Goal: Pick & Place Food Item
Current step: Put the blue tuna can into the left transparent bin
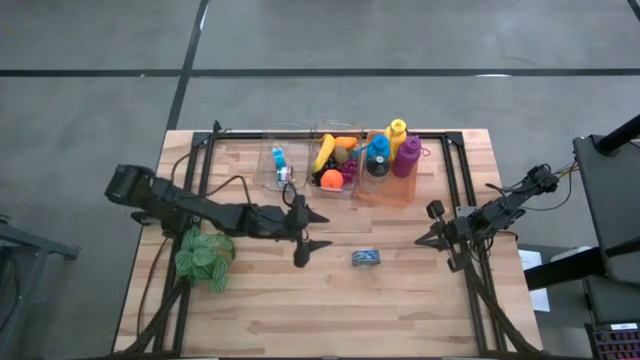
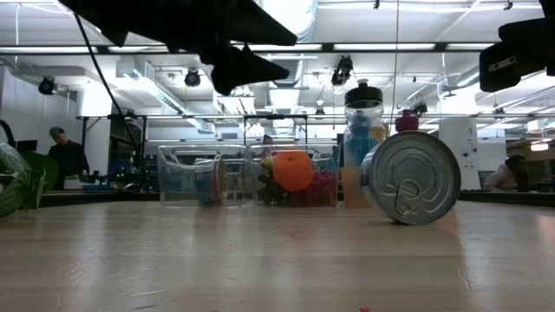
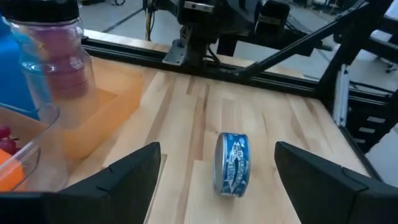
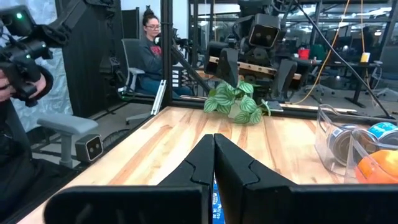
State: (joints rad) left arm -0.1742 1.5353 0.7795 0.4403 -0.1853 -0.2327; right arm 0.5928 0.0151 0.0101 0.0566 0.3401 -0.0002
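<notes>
My left gripper (image 1: 308, 231) hangs above the middle of the table (image 1: 300, 310) with its fingers (image 3: 127, 177) spread wide and nothing between them. In the left wrist view the can (image 3: 232, 164) sits on its rim, framed between the two fingers but well ahead of them, not touched. From above, the can (image 1: 366, 258) lies just right of that gripper on bare wood, nearer to me than the bins. In the low view it (image 2: 411, 178) shows its ring-pull end, standing on edge on the table.

My right gripper (image 1: 432, 228) waits at the right side of the table, right of the can, and its fingers (image 4: 202, 163) are pressed together with no gap, holding nothing.

Along the far edge sit two clear bins and an orange one. The left bin (image 1: 279, 168) holds what looks like another small can, though I can't be sure from here. The middle bin (image 1: 337, 163) holds fruit: a banana (image 1: 323, 152), an orange (image 1: 332, 179) and something purple beside it. The right bin (image 1: 388, 180) carries four bottles: yellow (image 1: 397, 131), blue (image 1: 377, 157), purple and clear (image 1: 407, 156).

A plant (image 1: 203, 257) stands at the left edge of the table, beneath the left arm. In the right wrist view a person (image 4: 149, 46) sits in a chair beyond the table.
</notes>
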